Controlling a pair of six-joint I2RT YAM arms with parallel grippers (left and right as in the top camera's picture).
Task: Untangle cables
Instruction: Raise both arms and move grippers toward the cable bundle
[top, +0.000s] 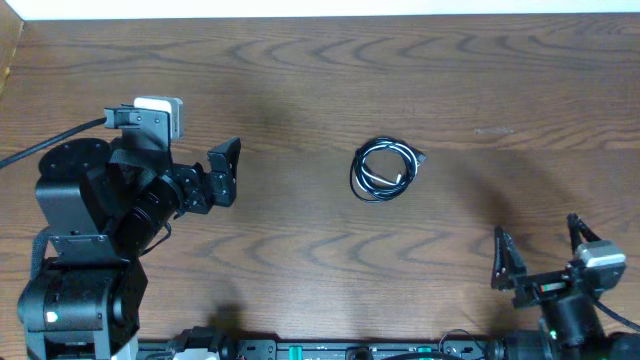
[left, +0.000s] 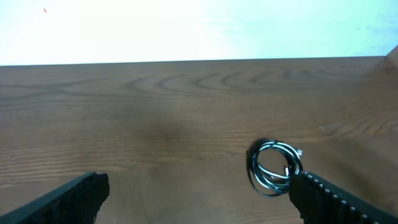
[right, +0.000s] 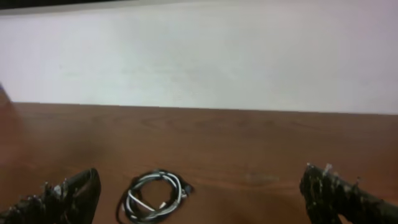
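The cables (top: 385, 170) lie as one small round coil of black and white cord on the wooden table (top: 320, 90), right of centre. The coil also shows in the left wrist view (left: 273, 168) and in the right wrist view (right: 154, 196). My left gripper (top: 226, 172) is open and empty, well to the left of the coil and pointing toward the table's far edge. My right gripper (top: 538, 250) is open and empty near the table's front right, below and right of the coil. Neither gripper touches the cables.
The left arm's bulky black base (top: 80, 250) fills the front left corner, with a thick black cable (top: 40, 148) running off left. A white wall (right: 199, 56) stands beyond the table's far edge.
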